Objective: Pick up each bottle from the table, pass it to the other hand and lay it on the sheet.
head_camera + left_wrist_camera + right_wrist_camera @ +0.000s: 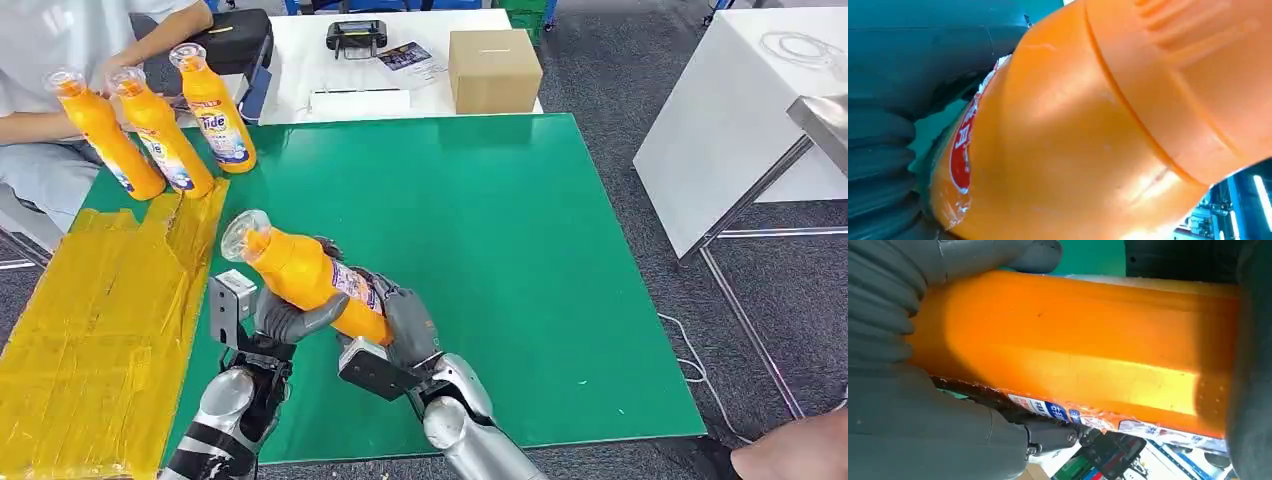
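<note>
An orange bottle (pixel 300 270) with a clear cap and a printed label lies tilted above the green table (pixel 520 250), cap toward the back left. Both hands hold it. My left hand (pixel 285 320) wraps its thumb over the bottle's middle, and my right hand (pixel 408 328) grips the base end. The left wrist view has the bottle (pixel 1073 140) close against the left hand (pixel 923 60). In the right wrist view the bottle (pixel 1073 340) lies across the right hand (pixel 908 430). Three more orange bottles (pixel 160 130) stand at the back left. The yellow sheet (pixel 100 320) covers the table's left side.
A person (pixel 60 60) sits at the back left with a hand at the standing bottles' caps. A cardboard box (pixel 495 70) and a black controller (pixel 357 37) lie on the white table behind. Another white table (pixel 730 120) stands to the right. A person's hand (pixel 790 450) shows at the bottom right.
</note>
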{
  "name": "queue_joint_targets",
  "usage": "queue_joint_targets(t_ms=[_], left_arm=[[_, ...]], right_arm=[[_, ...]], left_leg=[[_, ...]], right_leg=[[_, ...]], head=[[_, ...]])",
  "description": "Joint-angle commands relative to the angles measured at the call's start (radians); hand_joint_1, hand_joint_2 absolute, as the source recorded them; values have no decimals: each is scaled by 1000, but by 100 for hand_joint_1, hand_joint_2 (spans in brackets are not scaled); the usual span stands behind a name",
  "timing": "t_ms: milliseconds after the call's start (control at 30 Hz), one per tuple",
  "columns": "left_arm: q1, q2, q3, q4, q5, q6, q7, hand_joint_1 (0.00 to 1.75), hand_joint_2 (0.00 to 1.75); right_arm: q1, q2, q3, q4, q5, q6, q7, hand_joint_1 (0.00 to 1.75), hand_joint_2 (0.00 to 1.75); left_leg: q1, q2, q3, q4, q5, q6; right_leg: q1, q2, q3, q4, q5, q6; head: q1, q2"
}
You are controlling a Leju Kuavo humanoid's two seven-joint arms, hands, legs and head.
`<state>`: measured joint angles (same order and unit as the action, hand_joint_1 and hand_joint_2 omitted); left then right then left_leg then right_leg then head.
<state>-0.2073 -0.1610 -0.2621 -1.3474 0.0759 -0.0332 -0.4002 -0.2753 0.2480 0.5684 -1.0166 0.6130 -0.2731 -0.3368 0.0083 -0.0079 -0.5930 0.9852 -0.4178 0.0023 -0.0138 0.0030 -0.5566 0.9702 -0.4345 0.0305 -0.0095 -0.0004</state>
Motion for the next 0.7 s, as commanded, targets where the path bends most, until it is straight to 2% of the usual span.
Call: queue_joint_targets(t_ms=[33, 133, 167, 200, 233, 333, 400, 433, 467, 633, 700], left_arm=[[-66, 12, 16, 20, -7, 21, 1, 175, 175], [-61, 21, 15, -1, -28, 41, -8, 175, 175], [-58, 27, 14, -11, -56, 61, -17, 175, 175], [-54, 31, 19, -22, -105, 110, -39, 175, 175], [-50, 35, 26, -37, -166, 173, -66, 175, 175], [-35, 62, 74, -75, -462, 446, -99, 175, 175], [-36, 84, 105, -59, -641, 567, -95, 175, 175], [-35, 88, 123, -46, -737, 639, -103, 175, 175], [-34, 90, 128, -43, -736, 638, -103, 175, 175], [-33, 85, 124, -41, -741, 641, -106, 175, 175], [-33, 85, 124, -41, -741, 641, -106, 175, 175]], right_arm=[[-3, -31, 41, 45, 5, -9, -10, 175, 175], [9, -47, 24, -15, 0, -20, -9, 173, 175], [18, -56, 16, -49, -4, -21, -11, 136, 175], [28, -59, 5, -80, -13, -26, -17, 28, 175], [38, -63, -4, -112, -24, -27, -24, 0, 175], [75, -91, -19, -269, -106, 44, -56, 0, 175], [93, -109, -15, -361, -144, 66, -72, 0, 175], [104, -122, -16, -413, -174, 82, -79, 0, 175], [107, -124, -16, -426, -177, 86, -76, 0, 175], [109, -126, -15, -423, -177, 85, -77, 0, 175], [109, -126, -15, -423, -177, 85, -77, 0, 175]], left_leg=[[1, -1, 4, 0, -2, 0], [1, -2, 3, 0, -1, 0], [0, -2, 1, 0, 0, 0], [1, -2, 4, 0, -2, 0], [1, -2, 2, 0, -1, 0], [1, -1, 4, 1, -2, 0], [0, -1, 1, 0, -1, 0], [1, 0, 4, 0, -2, 0], [0, 2, 2, 0, -1, 0], [2, -3, 5, 0, -2, 0], [2, 0, 4, 1, -2, 0]], right_leg=[[2, -2, 6, -2, -2, -1], [1, -2, 4, -1, -1, -1], [1, -2, 2, -1, -1, -1], [2, -3, 5, -1, -2, -1], [1, -2, 3, -1, -1, -1], [2, -2, 5, -1, -2, -1], [0, -1, 1, 0, -1, -1], [1, -1, 5, -1, -2, -1], [1, 2, 1, 0, -1, -1], [2, -4, 6, -1, -3, -1], [2, -1, 5, -1, -2, -1]], head=[[0, 0], [0, 0], [0, 0], [0, 0], [0, 0], [0, 0], [0, 0], [1, 0], [0, 0], [0, 0], [0, 0]])
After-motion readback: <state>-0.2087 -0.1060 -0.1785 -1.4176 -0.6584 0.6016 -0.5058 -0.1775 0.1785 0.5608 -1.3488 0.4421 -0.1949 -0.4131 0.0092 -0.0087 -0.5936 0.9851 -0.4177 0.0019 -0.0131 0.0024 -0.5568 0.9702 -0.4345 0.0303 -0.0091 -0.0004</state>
